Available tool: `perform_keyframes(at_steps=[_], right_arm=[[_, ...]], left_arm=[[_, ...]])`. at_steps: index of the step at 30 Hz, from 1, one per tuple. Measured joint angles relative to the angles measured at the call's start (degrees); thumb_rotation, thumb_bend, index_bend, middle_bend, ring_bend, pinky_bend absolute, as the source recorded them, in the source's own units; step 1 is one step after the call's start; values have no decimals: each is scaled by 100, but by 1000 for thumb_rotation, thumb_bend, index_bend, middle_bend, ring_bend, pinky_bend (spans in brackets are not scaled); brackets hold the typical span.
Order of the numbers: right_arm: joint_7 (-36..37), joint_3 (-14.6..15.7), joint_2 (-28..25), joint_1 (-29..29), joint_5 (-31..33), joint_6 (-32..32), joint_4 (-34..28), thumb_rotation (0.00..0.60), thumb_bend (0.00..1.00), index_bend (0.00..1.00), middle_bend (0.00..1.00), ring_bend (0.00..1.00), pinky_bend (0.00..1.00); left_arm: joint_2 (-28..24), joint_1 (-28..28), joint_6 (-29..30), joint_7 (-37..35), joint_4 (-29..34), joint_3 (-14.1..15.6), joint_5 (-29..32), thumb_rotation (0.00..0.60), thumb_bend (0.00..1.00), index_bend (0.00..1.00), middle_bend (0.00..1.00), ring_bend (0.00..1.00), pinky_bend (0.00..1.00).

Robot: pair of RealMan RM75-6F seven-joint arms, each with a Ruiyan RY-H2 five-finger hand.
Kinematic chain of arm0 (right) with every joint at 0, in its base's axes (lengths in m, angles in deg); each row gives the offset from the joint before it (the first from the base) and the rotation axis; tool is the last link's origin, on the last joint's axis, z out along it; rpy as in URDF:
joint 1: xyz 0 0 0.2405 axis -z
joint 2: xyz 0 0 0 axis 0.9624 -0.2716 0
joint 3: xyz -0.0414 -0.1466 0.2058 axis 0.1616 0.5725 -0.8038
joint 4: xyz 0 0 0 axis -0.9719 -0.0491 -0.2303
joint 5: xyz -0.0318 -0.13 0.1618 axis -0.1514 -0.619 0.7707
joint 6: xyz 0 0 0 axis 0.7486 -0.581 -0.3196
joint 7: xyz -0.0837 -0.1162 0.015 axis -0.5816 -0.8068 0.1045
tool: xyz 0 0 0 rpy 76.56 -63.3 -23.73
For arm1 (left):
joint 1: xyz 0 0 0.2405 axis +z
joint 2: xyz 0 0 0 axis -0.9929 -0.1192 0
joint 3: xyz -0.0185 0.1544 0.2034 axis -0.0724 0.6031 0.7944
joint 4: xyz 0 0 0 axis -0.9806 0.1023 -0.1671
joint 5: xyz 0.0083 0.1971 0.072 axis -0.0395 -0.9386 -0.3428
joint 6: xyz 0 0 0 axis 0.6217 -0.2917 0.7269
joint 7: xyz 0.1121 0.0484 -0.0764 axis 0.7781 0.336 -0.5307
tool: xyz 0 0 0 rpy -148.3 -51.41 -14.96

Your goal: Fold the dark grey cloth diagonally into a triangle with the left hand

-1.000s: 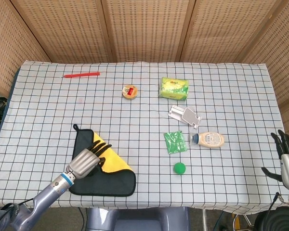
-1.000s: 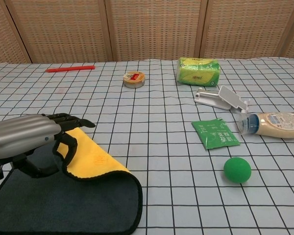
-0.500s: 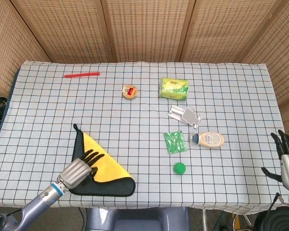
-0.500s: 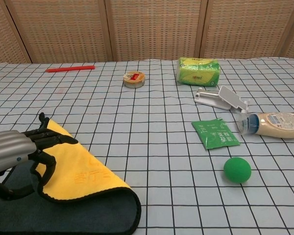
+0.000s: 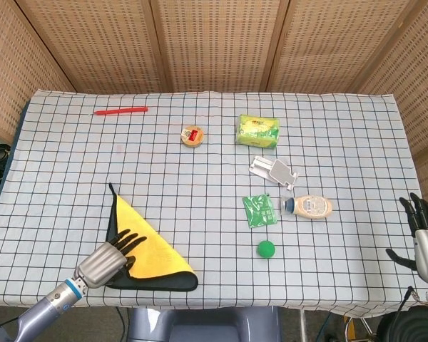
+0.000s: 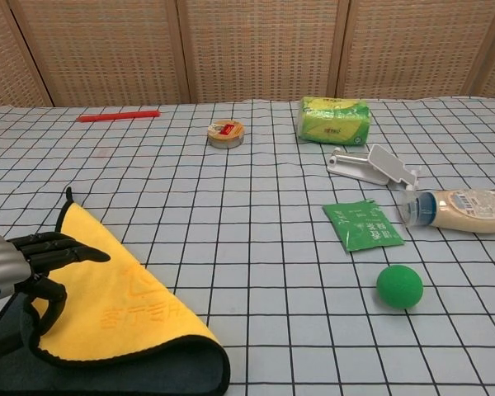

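Head view shows the cloth (image 5: 148,246) lying at the near left of the surface (image 5: 214,157), being doubled over into a triangle. Its yellow inner face is turned up, with a dark grey band showing along the near edge and at the rounded near right corner. The fold line runs diagonally from the far left tip down to that corner. My judgement is that the fold is still being made; what is left appears to be drawing the corner further toward the near left, letting go and perhaps flattening the near edge, where the lower layer sticks out a little past the upper one.

The left hand (image 5: 108,258) sits at the near left corner of the cloth. Its fingers (image 6: 62,246) lie extended on the yellow face, and the thumb curls down at the cloth's edge. In the chest view the thumb seems to hook around the hem, so the hand looks to be pinching the corner loosely, though I cannot be sure of contact underneath.

The right hand (image 5: 426,242) hangs off the near right edge, fingers apart, holding nothing.
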Motion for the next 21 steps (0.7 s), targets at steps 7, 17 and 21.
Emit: perform_keyframes(at_steps=[7, 17, 21], right_arm=[[-4, 29, 2, 5, -67, -23, -28, 600, 0, 0, 0, 0, 0], [-68, 53, 14, 6, -109, -34, -63, 600, 0, 0, 0, 0, 0], [-86, 54, 18, 8, -109, -40, -70, 600, 0, 0, 0, 0, 0]], left_arm=[[-105, 46, -2, -35, -162, 65, -173, 600, 487, 538, 0, 0, 0], [-137, 157, 74, -96, -391, 77, -318, 600, 489, 538, 0, 0, 0], [-142, 202, 96, -132, -460, 87, -378, 600, 489, 538, 0, 0, 0]])
